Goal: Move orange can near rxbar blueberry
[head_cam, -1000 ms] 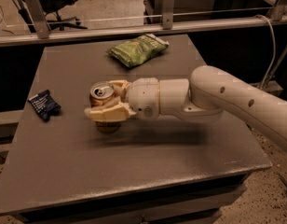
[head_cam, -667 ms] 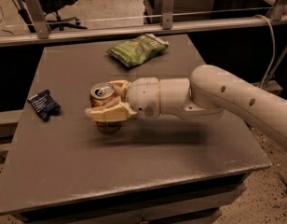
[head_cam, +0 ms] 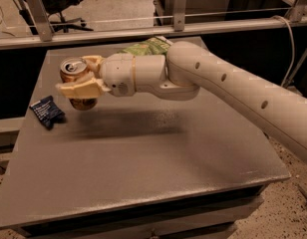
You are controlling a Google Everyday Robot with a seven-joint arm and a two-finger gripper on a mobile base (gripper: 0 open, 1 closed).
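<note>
Camera view: the gripper (head_cam: 74,76) has the can (head_cam: 83,103) clamped between its two cream fingers, one across the near side and one behind, with the silver top showing above them. The can appears lifted clear of the table (head_cam: 143,173), near the bar (head_cam: 47,111) and just to its right; the bar lies by the left edge. Pickup and most of the carry look done. What is left is to set the can down beside the bar and let go.

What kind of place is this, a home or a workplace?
Probably a lab or office: an office chair and metal railing stand behind the grey table. The gripper holds the orange can above its left side.
</note>
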